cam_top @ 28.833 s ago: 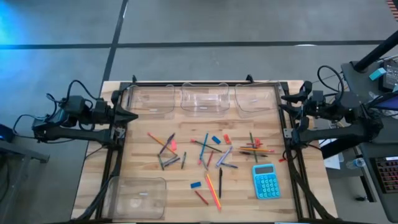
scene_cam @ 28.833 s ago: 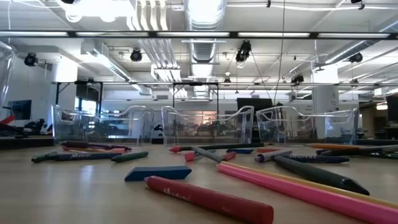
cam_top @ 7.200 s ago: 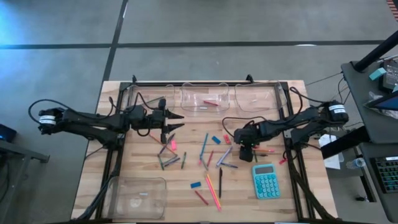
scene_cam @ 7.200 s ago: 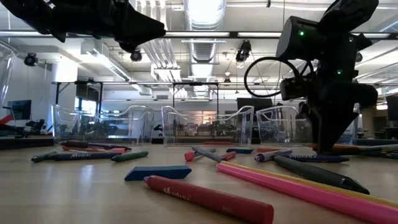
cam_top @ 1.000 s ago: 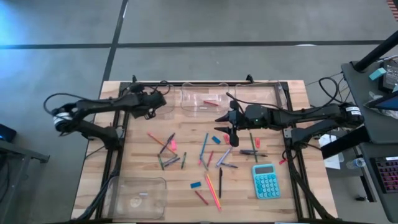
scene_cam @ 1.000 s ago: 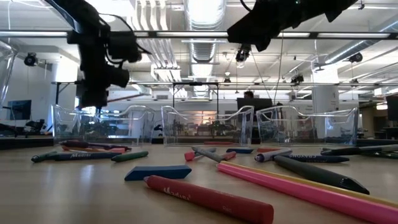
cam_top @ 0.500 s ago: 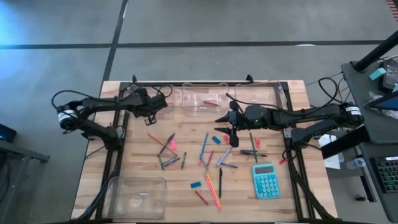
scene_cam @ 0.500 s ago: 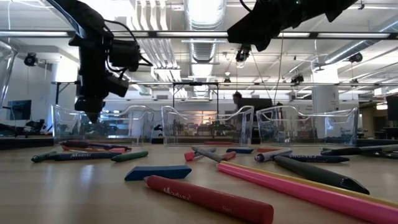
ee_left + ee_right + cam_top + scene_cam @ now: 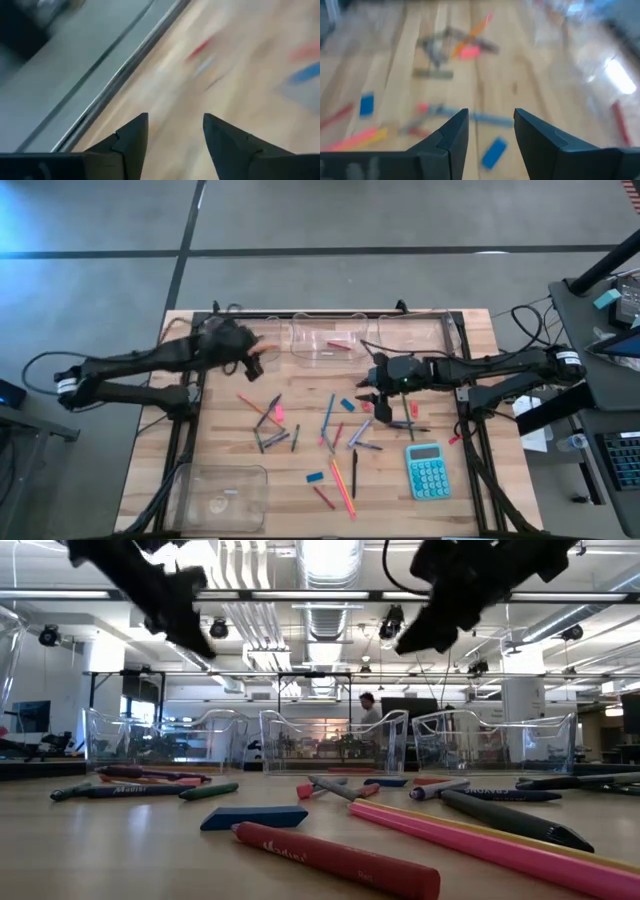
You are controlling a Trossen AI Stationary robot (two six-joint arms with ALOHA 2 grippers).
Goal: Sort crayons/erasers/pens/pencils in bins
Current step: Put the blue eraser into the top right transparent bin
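Observation:
Crayons, pens and pencils (image 9: 335, 425) lie scattered on the middle of the wooden table, with a blue eraser (image 9: 347, 404) and a pink eraser (image 9: 365, 402) among them. Three clear bins (image 9: 328, 338) stand along the far edge, and one bin (image 9: 222, 495) stands at the near left. My left gripper (image 9: 255, 363) hangs open at the near side of the far-left bin (image 9: 240, 340), with nothing between its fingers (image 9: 135, 132). My right gripper (image 9: 371, 395) hovers open over the erasers, slanting down; the blue eraser (image 9: 494, 152) shows just ahead of its fingers.
A teal calculator (image 9: 428, 470) lies at the near right. A red stick (image 9: 340, 345) lies in the middle far bin. More sticks lie at the right (image 9: 410, 420) and near the front (image 9: 342, 485). A black rail frames the table's sides (image 9: 190, 430).
My left gripper has sunk beside the far-left bin and tipped from pointing down toward level, while its arm has drawn back toward the table's left edge. My right gripper has tipped downward and sunk a good way toward the erasers.

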